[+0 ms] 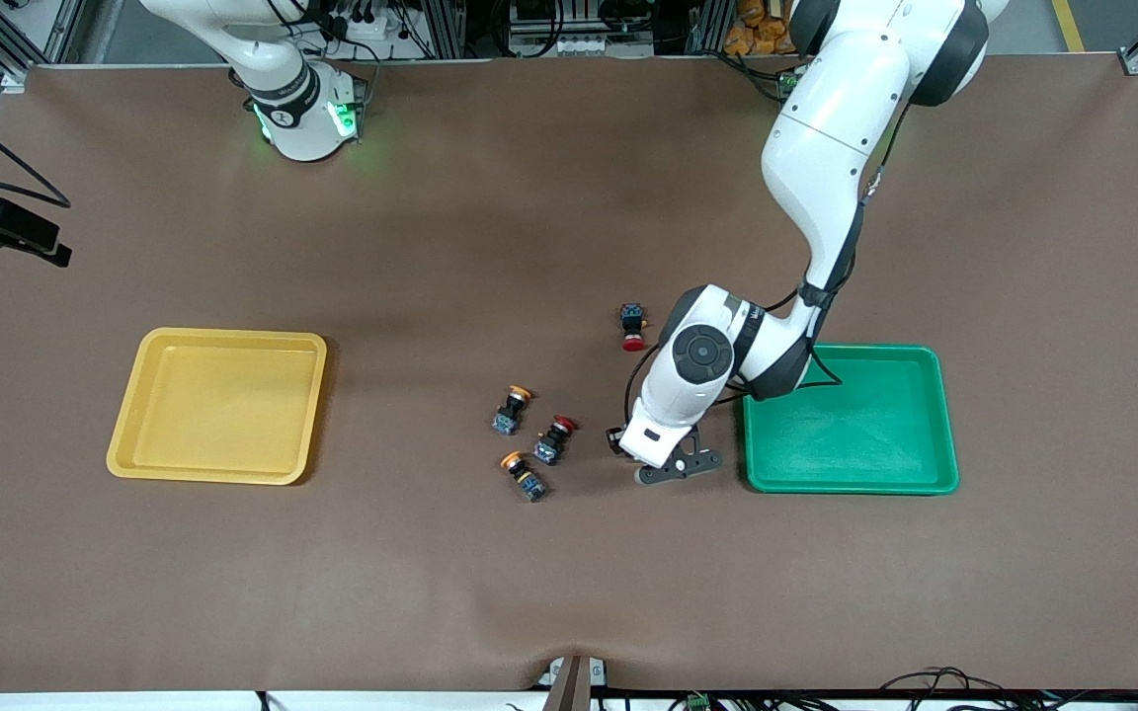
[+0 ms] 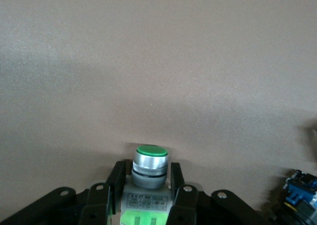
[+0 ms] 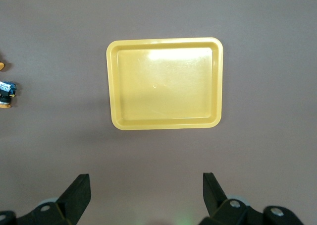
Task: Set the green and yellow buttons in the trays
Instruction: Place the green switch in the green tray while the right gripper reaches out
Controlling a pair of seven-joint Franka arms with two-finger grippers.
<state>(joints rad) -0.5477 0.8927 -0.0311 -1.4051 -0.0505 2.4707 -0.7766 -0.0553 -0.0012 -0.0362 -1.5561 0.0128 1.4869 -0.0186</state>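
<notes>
My left gripper (image 1: pixel 676 468) is low over the table, beside the green tray (image 1: pixel 851 420) at its edge toward the right arm's end. It is shut on a white-bodied button with a green cap (image 2: pixel 151 158), gripped between both fingers (image 2: pixel 115 178). The hand hides that button in the front view. Two yellow-capped buttons (image 1: pixel 512 407) (image 1: pixel 525 475) lie on the table between the trays. The yellow tray (image 1: pixel 218 405) is empty and also shows in the right wrist view (image 3: pixel 166 84). My right gripper (image 3: pixel 145 185) is open, empty and high above the table; it shows at the left edge of the front view.
Two red-capped black buttons lie on the table, one (image 1: pixel 556 439) between the yellow-capped ones, one (image 1: pixel 633 327) farther from the front camera, beside the left arm's wrist. A blue-based button (image 2: pixel 299 191) shows at the left wrist view's edge. The green tray is empty.
</notes>
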